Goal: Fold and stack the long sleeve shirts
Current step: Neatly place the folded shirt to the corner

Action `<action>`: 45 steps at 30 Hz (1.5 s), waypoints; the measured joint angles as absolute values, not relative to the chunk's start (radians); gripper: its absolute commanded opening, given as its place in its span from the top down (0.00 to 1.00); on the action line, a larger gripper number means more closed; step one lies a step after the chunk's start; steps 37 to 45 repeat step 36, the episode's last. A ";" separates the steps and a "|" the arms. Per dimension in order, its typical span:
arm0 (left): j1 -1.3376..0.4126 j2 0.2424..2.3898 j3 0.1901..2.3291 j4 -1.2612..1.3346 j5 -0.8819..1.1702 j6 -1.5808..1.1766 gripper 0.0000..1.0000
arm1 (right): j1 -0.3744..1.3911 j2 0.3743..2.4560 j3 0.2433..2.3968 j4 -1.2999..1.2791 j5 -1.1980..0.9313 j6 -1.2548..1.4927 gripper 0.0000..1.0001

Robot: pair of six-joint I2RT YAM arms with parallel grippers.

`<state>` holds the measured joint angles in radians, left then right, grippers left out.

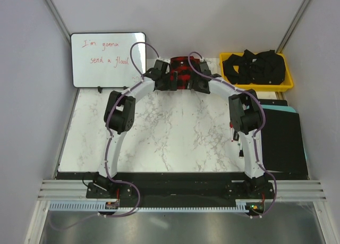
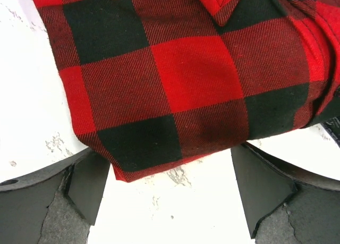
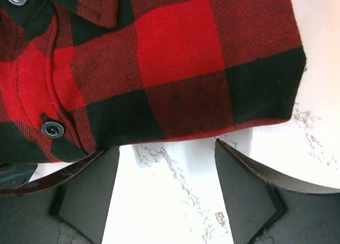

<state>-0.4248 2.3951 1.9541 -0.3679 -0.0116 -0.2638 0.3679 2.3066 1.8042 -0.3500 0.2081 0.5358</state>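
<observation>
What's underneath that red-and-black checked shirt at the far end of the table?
Around the edges of the flannel shirt only the white marble tabletop shows, so it lies on that. Whether anything else sits beneath its middle is hidden by the cloth.

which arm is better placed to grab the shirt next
Left, likely: a corner of the flannel shirt dips between the jaws of the open left pincer. The right pincer is open, but the hem only reaches its jaw tips.

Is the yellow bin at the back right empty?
No, the bin holds a black heap that fills most of it.
</observation>
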 measured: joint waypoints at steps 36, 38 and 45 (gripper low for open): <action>-0.320 1.354 1.016 -0.696 0.330 0.031 0.01 | 0.290 1.229 0.883 -0.464 -0.057 -0.047 0.02; -0.320 1.354 1.016 -0.696 0.330 0.031 0.01 | 0.290 1.229 0.883 -0.464 -0.057 -0.047 0.02; -0.320 1.354 1.016 -0.696 0.330 0.031 0.01 | 0.290 1.229 0.883 -0.464 -0.057 -0.047 0.02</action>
